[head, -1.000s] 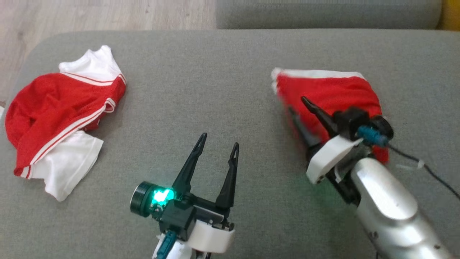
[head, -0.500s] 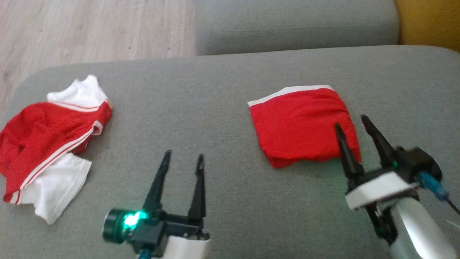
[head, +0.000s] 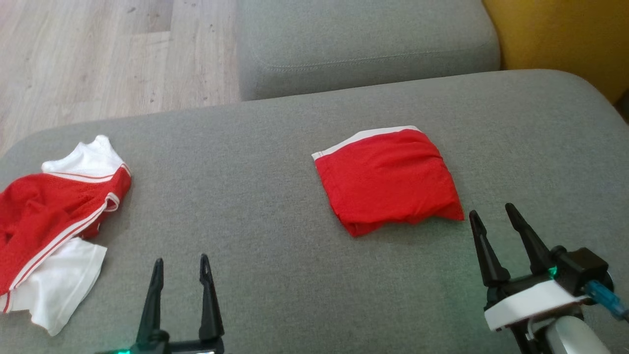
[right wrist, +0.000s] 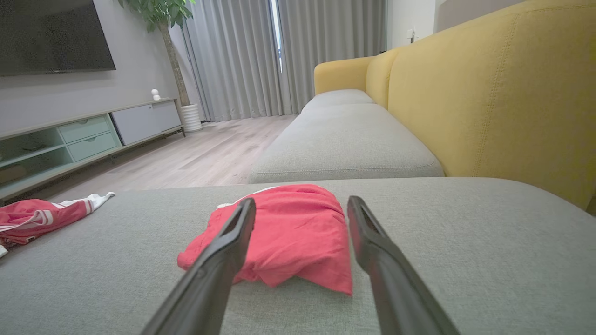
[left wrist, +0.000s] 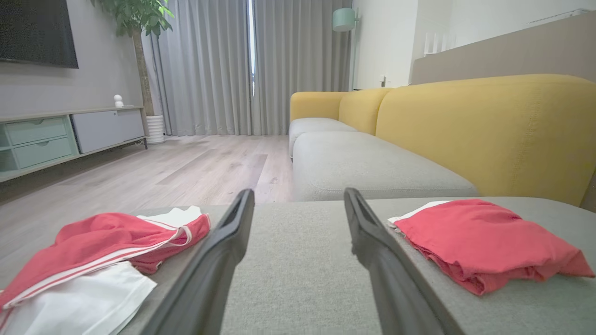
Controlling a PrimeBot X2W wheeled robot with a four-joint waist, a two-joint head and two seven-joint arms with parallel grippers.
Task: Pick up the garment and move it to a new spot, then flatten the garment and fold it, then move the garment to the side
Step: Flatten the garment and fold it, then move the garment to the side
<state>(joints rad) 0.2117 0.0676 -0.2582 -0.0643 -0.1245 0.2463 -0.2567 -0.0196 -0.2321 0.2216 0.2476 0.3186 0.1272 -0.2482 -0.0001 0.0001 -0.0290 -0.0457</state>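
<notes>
Garment (head: 388,182) — red, folded — lies on the grey cushion (head: 275,236); both arms' jaws gape wide, holding nothing.

Black tapered fingers (head: 485,251), white housing (head: 533,302), blue connector (head: 602,295).

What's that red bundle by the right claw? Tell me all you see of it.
The folded red garment is thin, soft-looking cloth in a rough square, with a white band along its far edge. Slightly wrinkled, it lies flat on the grey cushion, layers showing at the near edge. Nothing touches it; the open right gripper is just short of its near right corner.
</notes>
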